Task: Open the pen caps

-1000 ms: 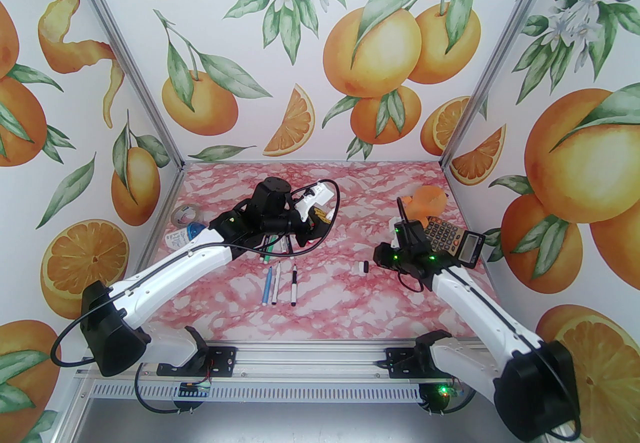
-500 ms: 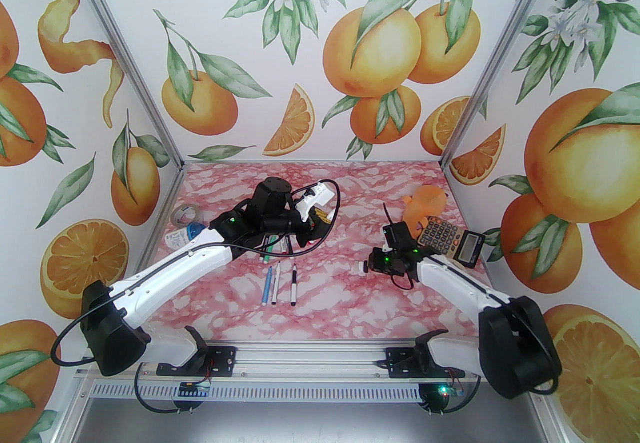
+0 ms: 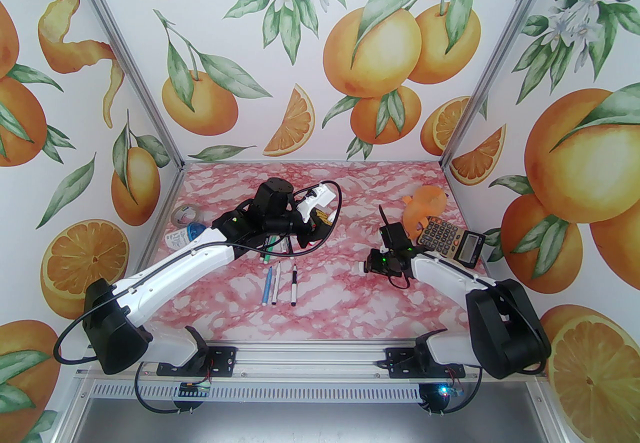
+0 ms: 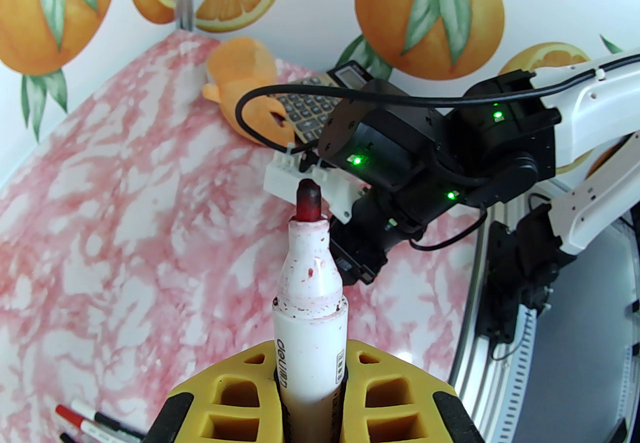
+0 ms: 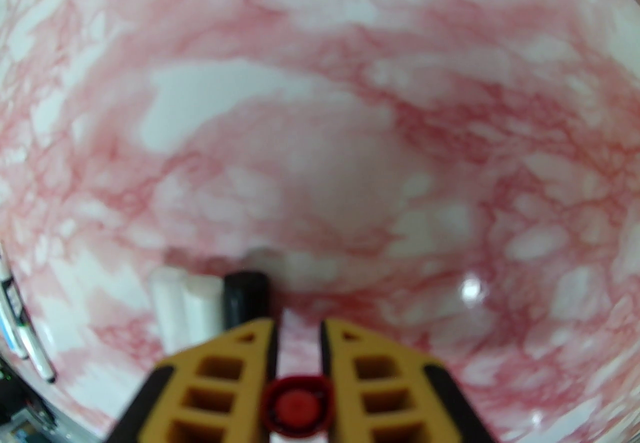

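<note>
My left gripper (image 4: pixel 310 373) is shut on a white marker pen (image 4: pixel 311 311), held upright with its bare red tip (image 4: pixel 308 201) uncapped; from above this gripper (image 3: pixel 316 226) hovers over the mid-left table. My right gripper (image 5: pixel 297 327) is shut on a red pen cap (image 5: pixel 298 403) and sits low over the table. Just ahead of its left finger lie two white caps (image 5: pixel 185 303) and a black cap (image 5: pixel 245 293). Seen from above, the right gripper (image 3: pixel 367 267) touches that cap cluster (image 3: pixel 358 269). Three pens (image 3: pixel 276 285) lie side by side, a green pen (image 3: pixel 268 251) behind them.
A calculator (image 3: pixel 447 236) and an orange plush toy (image 3: pixel 425 203) sit at the back right, close behind the right arm. A tape roll (image 3: pixel 184 215) and a small bottle (image 3: pixel 182 235) lie at the left edge. Pens (image 5: pixel 20 331) line the right wrist view's left rim.
The right arm has swung left and lower, bringing its gripper up to the caps on the table; its elbow folded inward. The left arm has barely moved.
</note>
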{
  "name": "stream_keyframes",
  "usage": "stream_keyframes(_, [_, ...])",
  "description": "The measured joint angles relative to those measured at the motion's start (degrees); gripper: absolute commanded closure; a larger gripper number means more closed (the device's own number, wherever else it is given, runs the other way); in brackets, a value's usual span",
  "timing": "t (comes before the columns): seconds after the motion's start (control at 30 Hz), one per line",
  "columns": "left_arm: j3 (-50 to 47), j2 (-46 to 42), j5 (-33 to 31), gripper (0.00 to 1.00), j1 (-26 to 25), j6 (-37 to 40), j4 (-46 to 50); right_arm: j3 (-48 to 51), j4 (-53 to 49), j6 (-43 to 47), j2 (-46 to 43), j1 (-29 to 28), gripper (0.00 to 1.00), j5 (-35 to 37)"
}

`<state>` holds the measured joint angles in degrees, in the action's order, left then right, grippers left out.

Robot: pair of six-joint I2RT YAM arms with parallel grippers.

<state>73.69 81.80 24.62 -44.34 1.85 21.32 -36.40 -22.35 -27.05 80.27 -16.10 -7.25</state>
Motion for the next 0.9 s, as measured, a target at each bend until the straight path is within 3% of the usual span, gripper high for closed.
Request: stream_keyframes(0.9, [0.0,0.9,0.0,0.96,-0.4,0.0,0.4,-0.1,-0.8,0.2,-1.3,0.0,0.71,0.4])
